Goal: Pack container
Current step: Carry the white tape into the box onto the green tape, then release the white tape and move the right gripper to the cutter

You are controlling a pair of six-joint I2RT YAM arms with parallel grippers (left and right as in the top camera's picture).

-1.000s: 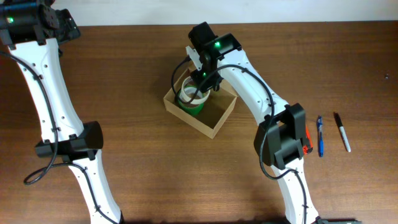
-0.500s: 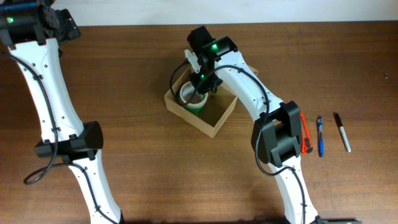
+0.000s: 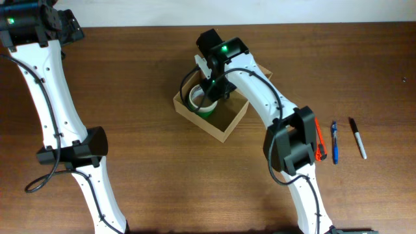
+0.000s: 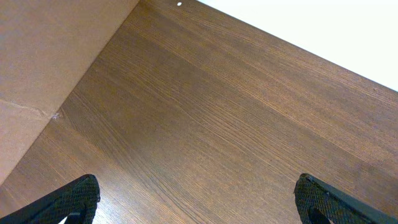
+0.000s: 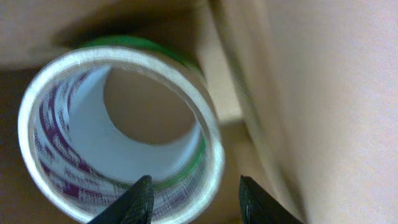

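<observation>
Two hands open, tape roll inside the container

Right hand [image 5: 194, 200] hung with fingers spread either side of the green tape roll's [image 3: 203, 103] rim, not clamped, the roll sitting in the cardboard container's [image 3: 231, 120] left end mid-worktop [image 3: 149, 169]; left hand [image 4: 199, 202] gaped wide, holding nothing.

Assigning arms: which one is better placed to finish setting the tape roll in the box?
Right. Its jaws straddle the tape roll inside the box; the left arm sits far off.
</observation>
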